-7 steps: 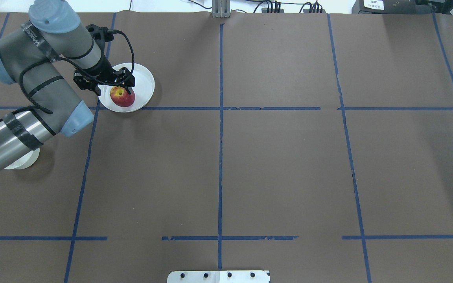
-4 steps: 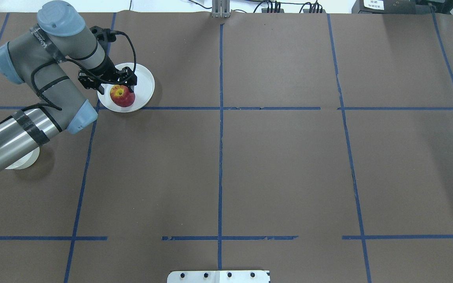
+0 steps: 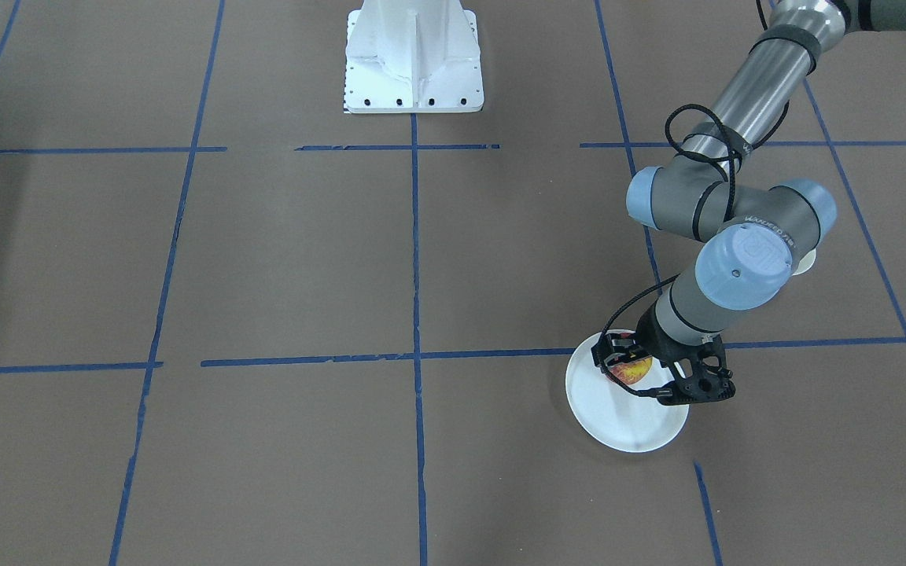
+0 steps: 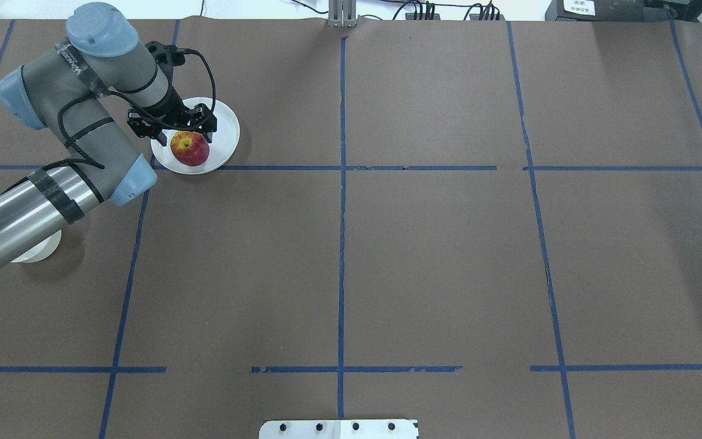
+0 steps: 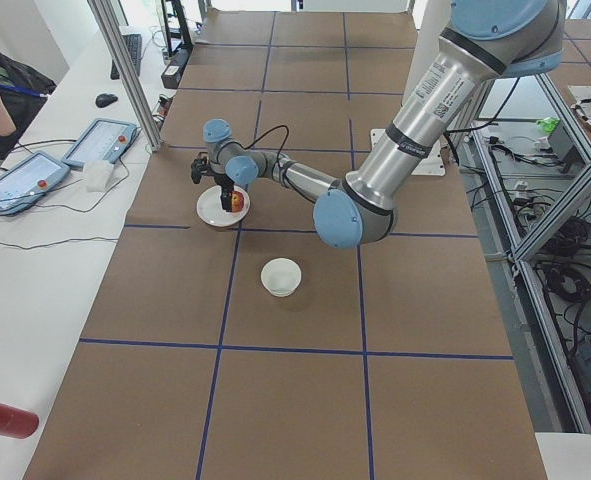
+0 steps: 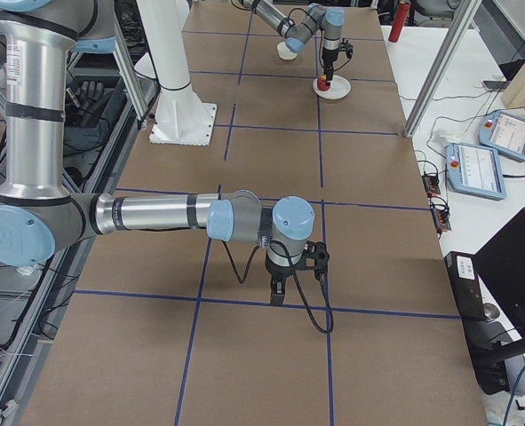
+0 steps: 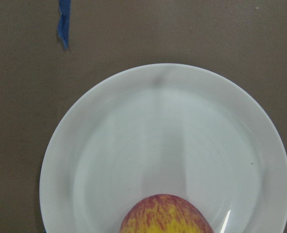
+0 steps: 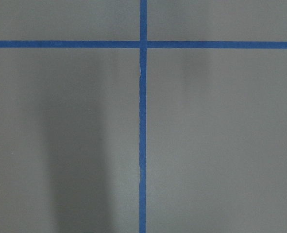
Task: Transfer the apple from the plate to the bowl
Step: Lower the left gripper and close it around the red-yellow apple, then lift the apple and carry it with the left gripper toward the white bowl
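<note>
The red and yellow apple (image 4: 189,150) lies on the near part of the flat white plate (image 4: 224,129) at the far left of the table. My left gripper (image 4: 184,133) hangs over the apple and the plate, pointing down, and looks open and empty. The left wrist view shows the plate (image 7: 162,121) with the apple's top (image 7: 165,216) at its lower edge and no fingers. The small white bowl (image 4: 39,250) stands nearer the robot, half hidden under my left arm, and shows whole in the exterior left view (image 5: 281,276). My right gripper (image 6: 296,277) shows only in the exterior right view; I cannot tell its state.
The table is covered in brown paper with a grid of blue tape lines (image 4: 342,183). The robot's white base (image 3: 414,59) is at the table's near edge. The right arm (image 6: 155,215) hovers well above bare paper, far from the plate.
My left gripper has come down a little over the plate. The apple has not moved.
</note>
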You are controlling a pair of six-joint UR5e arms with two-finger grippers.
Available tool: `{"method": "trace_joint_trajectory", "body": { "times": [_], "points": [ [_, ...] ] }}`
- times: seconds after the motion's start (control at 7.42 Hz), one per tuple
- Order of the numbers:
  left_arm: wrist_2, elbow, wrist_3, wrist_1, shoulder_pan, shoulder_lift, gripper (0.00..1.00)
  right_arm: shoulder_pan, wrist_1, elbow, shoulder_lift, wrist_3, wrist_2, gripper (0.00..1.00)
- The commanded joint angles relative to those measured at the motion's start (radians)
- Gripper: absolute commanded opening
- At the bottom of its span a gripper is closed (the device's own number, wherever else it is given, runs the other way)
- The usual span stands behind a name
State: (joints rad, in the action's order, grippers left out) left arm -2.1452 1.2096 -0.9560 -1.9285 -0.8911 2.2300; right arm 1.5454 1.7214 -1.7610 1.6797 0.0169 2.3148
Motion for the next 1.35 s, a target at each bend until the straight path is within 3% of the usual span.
{"method": "trace_joint_trajectory", "body": {
  "times": [0.0, 0.13, 0.27, 0.54, 0.67, 0.81, 1.08, 1.21],
  "points": [
    [0.001, -0.033, -0.012, -0.033, 0.003, 0.008, 1.00, -0.001, 0.000, 0.000, 0.000, 0.000, 0.000, 1.00],
    [0.001, -0.035, -0.013, -0.037, 0.010, 0.008, 1.00, -0.001, 0.000, 0.000, 0.000, 0.000, 0.000, 1.00],
    [0.001, -0.035, -0.013, -0.038, 0.014, 0.008, 0.85, -0.001, 0.000, 0.000, 0.000, 0.000, 0.000, 1.00],
    [-0.001, -0.033, -0.012, -0.038, 0.014, 0.007, 0.42, -0.001, 0.000, 0.000, 0.000, 0.000, 0.000, 1.00],
    [-0.004, -0.025, -0.004, -0.030, 0.009, 0.003, 0.14, -0.001, 0.000, 0.000, 0.000, 0.000, 0.000, 1.00],
    [-0.007, 0.019, 0.000, -0.008, -0.032, -0.003, 0.00, -0.001, 0.000, 0.000, 0.000, 0.000, 0.000, 1.00],
    [-0.007, 0.192, 0.054, 0.168, -0.066, -0.042, 0.00, -0.001, 0.000, 0.000, 0.000, 0.000, 0.000, 1.00],
    [-0.006, 0.294, 0.069, 0.189, -0.071, -0.108, 0.00, -0.001, 0.000, 0.000, 0.000, 0.000, 0.000, 1.00]
  ]
}}
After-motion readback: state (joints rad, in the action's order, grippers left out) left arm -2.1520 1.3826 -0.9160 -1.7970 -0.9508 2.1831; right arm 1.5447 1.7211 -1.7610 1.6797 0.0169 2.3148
